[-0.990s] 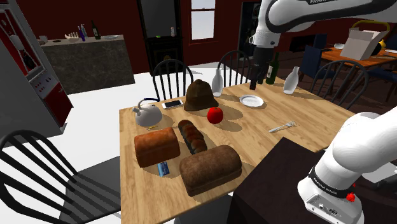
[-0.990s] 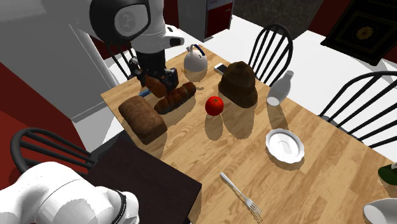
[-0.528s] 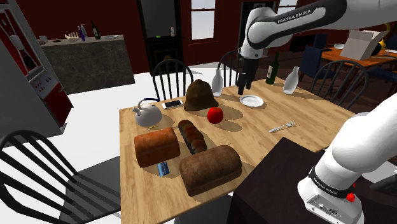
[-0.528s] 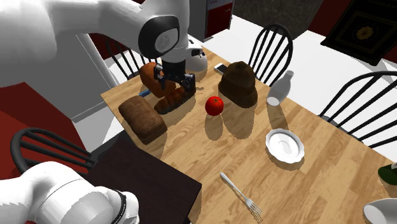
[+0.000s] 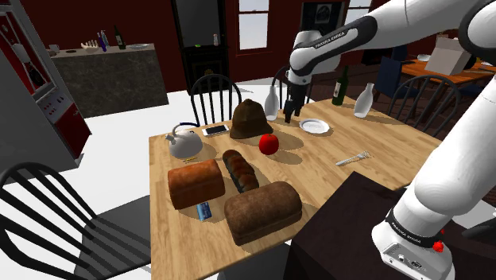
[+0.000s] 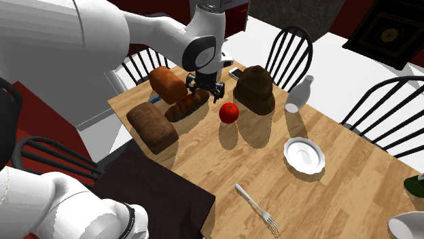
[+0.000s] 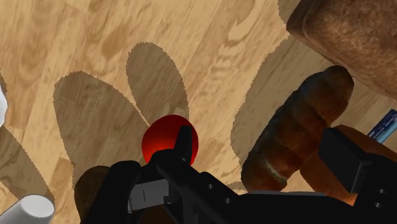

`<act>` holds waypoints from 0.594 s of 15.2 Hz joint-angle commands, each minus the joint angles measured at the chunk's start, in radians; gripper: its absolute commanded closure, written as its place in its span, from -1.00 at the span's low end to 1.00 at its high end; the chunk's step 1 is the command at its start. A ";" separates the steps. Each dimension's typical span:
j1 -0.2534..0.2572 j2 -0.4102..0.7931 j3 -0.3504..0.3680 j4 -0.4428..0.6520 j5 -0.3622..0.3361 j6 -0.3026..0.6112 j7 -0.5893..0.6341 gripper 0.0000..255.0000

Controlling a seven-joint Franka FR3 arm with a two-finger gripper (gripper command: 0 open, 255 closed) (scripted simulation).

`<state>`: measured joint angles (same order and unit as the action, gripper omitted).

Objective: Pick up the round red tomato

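Observation:
The round red tomato [image 5: 269, 144] [image 6: 229, 112] lies on the wooden table [image 5: 334, 183], just in front of a brown hat [image 5: 250, 118] [image 6: 255, 88]. My black gripper [image 5: 288, 116] [image 6: 205, 91] hangs in the air above the table, open and holding nothing. It sits up and to the right of the tomato in the shoulder view, and up and to its left in the second exterior view. In the wrist view the tomato [image 7: 167, 139] shows just outside one finger [image 7: 184, 141], and a baguette [image 7: 296, 130] lies between the two spread fingers, far below them.
Three bread loaves [image 5: 195, 183] [image 5: 239, 170] [image 5: 262, 211] lie near the tomato. Also on the table are a kettle [image 5: 184, 143], a phone [image 5: 216, 129], a white plate [image 5: 314, 125], a fork [image 5: 352, 159] and pale bottles [image 5: 272, 102] [image 5: 364, 102]. Chairs [image 5: 215, 87] ring the table.
The arm has swung the gripper down toward the tomato: leftward in the shoulder view, rightward in the second exterior view. The fingers stay open; nothing on the table has moved.

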<state>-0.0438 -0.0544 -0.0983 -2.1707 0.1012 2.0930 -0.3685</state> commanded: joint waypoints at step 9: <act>-0.034 0.381 -0.011 0.272 0.066 0.124 -0.092 -1.00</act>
<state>-0.0722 0.2832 -0.1097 -1.9344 0.1604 2.2073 -0.4514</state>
